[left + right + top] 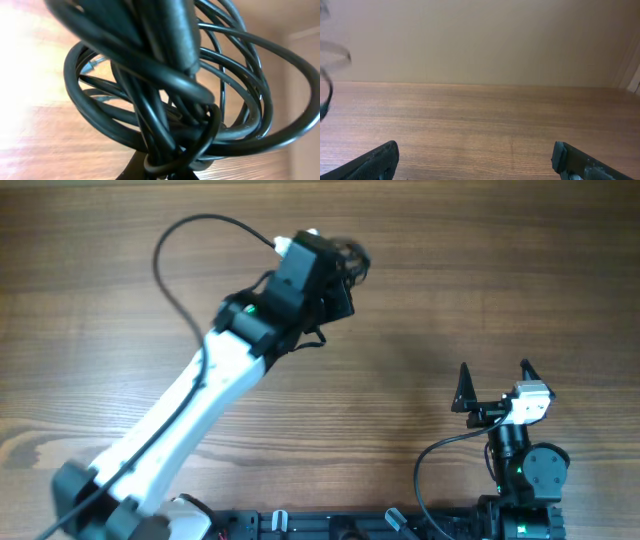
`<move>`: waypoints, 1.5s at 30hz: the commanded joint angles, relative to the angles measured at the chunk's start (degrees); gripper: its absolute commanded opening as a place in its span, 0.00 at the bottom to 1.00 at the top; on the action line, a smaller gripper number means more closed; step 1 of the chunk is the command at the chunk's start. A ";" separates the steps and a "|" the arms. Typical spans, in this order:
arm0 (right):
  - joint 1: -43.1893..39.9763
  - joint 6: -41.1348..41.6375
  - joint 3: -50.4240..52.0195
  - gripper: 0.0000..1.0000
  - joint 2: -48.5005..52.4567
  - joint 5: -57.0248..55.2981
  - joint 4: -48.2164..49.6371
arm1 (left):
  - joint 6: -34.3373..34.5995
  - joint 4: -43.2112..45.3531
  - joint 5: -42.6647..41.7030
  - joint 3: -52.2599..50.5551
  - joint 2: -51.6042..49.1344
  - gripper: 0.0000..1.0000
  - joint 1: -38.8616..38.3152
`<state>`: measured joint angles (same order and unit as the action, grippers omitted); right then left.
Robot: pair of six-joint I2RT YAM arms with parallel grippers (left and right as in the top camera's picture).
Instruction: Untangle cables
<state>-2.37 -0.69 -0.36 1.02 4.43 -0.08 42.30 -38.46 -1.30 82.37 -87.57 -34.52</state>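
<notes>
item: cables [165, 85], a few thin dark grey-black cords wound into one tangled bundle of overlapping loops. location: upper middle of the wood-grain surface [480, 280], at the tip of the left arm, where the overhead view shows only a small blurred dark knot just beyond the arm's black head. in the left wrist view the bundle fills nearly the whole picture, with wide loops spreading left and right and several strands crossing and gathering into a tight knot low in the middle; a small pale plug end shows faintly through the loops at the left. whether the bundle touches the surface cannot be told. item: left gripper [338, 272], reaching from the near left corner towards the upper middle, clamped tight on the cables, with the strands pinched at the lower edge of its own camera's picture. item: right gripper [495, 380], low at the near right side, well apart from the cables, both dark fingers spread wide and nothing between them; its wrist view shows bare wood grain between the two fingertips and a pale wall behind. item: thicker black wire [175, 240], arcing in a loop from the left arm's head back along the arm, separate from the bundle.
</notes>
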 commanded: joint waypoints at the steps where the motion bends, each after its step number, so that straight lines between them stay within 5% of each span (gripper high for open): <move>1: -0.22 0.79 0.07 1.00 -0.22 -0.57 0.13 | -0.31 1.90 1.20 0.85 3.26 0.04 0.31; 3: -0.22 0.81 0.07 1.00 -0.22 -0.57 0.13 | -0.31 1.60 2.62 0.83 3.19 0.13 0.31; 6: -0.22 0.79 0.07 1.00 -0.22 -0.57 0.13 | -0.28 -0.50 5.31 0.79 2.03 0.51 0.31; 9: -0.22 0.76 0.07 1.00 -0.22 -0.57 0.13 | -0.31 -3.45 7.28 0.79 -0.24 0.74 0.31; 17: -0.22 0.79 0.07 1.00 -0.22 -0.57 0.13 | -0.31 -7.72 7.26 0.79 -10.56 1.00 0.31; 28: -0.22 0.79 0.07 1.00 -0.22 -0.59 0.13 | -0.31 -7.30 7.80 0.79 -18.64 0.95 2.34; 34: -0.22 0.79 0.07 1.00 -0.22 -0.57 0.13 | -0.28 -5.22 19.37 0.79 -20.57 0.84 5.01; 42: -0.22 0.79 0.07 1.00 -0.22 -0.57 0.13 | 0.15 0.59 12.96 0.79 -26.34 0.85 6.80; 45: -0.22 0.79 0.07 1.00 -0.22 -0.57 0.13 | 0.15 3.50 12.92 0.79 -26.69 0.78 6.91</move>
<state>-2.37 -0.69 -0.36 1.02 4.43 -0.05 42.33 -36.99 12.38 82.56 -113.27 -27.68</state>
